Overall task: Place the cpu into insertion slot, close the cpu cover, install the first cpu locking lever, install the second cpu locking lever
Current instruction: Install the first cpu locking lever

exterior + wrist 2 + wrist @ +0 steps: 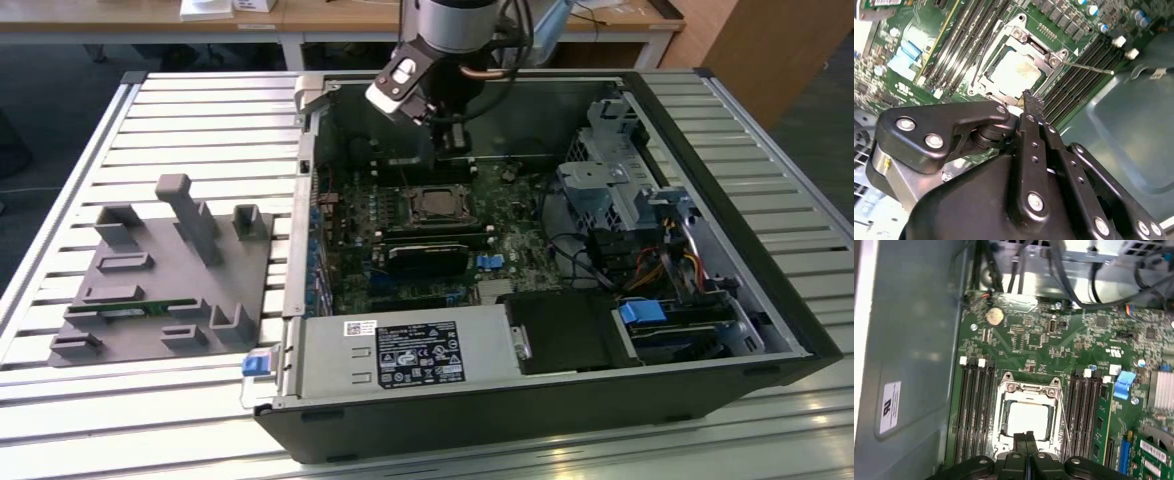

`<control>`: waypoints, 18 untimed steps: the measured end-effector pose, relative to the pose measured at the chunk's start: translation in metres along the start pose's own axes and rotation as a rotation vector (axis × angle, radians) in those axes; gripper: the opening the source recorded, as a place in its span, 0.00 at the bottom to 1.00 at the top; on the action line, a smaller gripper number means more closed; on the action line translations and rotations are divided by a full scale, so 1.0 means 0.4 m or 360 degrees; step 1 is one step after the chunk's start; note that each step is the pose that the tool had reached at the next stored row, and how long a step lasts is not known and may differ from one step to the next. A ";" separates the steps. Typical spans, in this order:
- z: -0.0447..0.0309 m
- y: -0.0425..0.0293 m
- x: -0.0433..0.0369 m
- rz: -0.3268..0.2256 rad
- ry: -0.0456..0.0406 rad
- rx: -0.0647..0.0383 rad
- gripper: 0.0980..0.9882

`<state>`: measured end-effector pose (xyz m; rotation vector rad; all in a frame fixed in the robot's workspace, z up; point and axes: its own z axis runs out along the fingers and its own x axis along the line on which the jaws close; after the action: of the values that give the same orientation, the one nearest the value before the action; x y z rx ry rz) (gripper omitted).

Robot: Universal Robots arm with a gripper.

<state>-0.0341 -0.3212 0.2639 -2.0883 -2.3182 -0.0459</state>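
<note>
The cpu (1026, 419) shows its pale metal top inside the insertion slot (438, 205) on the green motherboard. The cpu cover (1002, 412) lies flat around it, and the chip (1016, 70) shows through the square cut-out. A thin wire locking lever (1064, 415) stands away from the socket's side and juts out over the memory slots (1089, 67). My gripper (1026, 436) is shut with nothing between its fingers. Its tips hang just above the socket's edge in both wrist views (1029, 97). In the exterior view the gripper (451, 148) is inside the case, just behind the socket.
Long black memory slots (971, 410) flank the socket on both sides. The case walls (310, 150) surround the board. A drive cage with cables (627, 200) stands at the exterior view's right, and a black card (427, 252) lies in front of the socket. A grey fixture (167, 270) sits outside the case.
</note>
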 end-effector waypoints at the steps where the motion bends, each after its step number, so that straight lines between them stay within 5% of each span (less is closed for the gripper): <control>1: 0.000 0.000 0.000 -0.0028 0.0000 0.0001 0.01; 18: 0.004 -0.002 0.000 -0.0470 0.0003 0.0017 0.01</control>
<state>-0.0348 -0.3212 0.2624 -1.7226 -2.5970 -0.0399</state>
